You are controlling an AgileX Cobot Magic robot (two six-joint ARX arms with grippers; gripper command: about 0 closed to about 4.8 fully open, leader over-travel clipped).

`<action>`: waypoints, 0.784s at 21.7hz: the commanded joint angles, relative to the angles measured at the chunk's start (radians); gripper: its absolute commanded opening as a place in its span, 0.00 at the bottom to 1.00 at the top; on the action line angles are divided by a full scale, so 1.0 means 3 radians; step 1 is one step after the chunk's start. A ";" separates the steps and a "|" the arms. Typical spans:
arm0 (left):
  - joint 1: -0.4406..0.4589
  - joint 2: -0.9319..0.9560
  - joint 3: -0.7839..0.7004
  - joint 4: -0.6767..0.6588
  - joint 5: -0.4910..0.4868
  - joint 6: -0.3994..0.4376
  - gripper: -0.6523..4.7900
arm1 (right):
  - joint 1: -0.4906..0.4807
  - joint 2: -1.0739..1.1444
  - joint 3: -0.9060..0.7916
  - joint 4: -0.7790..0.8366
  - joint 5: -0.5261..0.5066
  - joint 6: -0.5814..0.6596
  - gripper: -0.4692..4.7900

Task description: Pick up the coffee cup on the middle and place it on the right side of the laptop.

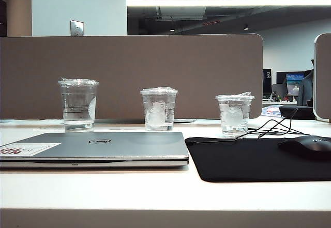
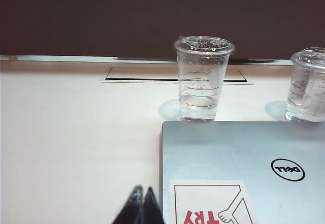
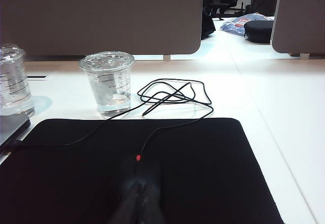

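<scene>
Three cups are lining the back of the desk, with gaps sitting open between them.

The coffee cup [image 1: 159, 109] is standing mid-frame just behind the laptop [image 1: 98, 148], the ringed cup [image 1: 78, 104] well apart at left, the shortest cup [image 1: 235, 114] at right. The mouse pad [image 1: 258, 158] is lying flat lower right, bare except for the mouse [image 1: 306, 146]; looped cables [image 1: 271, 127] are cluttering its back edge. Both grippers, left gripper [image 2: 142, 203] and right gripper [image 3: 142, 191], are sitting low with jaws together.
</scene>
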 commanded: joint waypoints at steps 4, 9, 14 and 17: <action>0.0001 0.0000 0.0013 0.0031 0.0011 -0.0011 0.11 | 0.0000 -0.0006 -0.0014 0.0057 -0.0003 0.0011 0.09; 0.0001 0.0001 0.0060 0.0022 0.0013 -0.0010 0.11 | 0.0001 -0.0006 -0.0014 0.0062 -0.0003 0.0058 0.09; -0.0001 0.0258 0.0441 -0.0196 0.0221 -0.0011 0.11 | 0.0000 -0.0006 -0.0014 0.0093 -0.0003 0.0539 0.09; -0.0031 0.1005 0.0853 -0.0160 0.0580 -0.0010 0.11 | 0.0001 -0.0006 -0.0014 0.0141 -0.0004 0.0933 0.09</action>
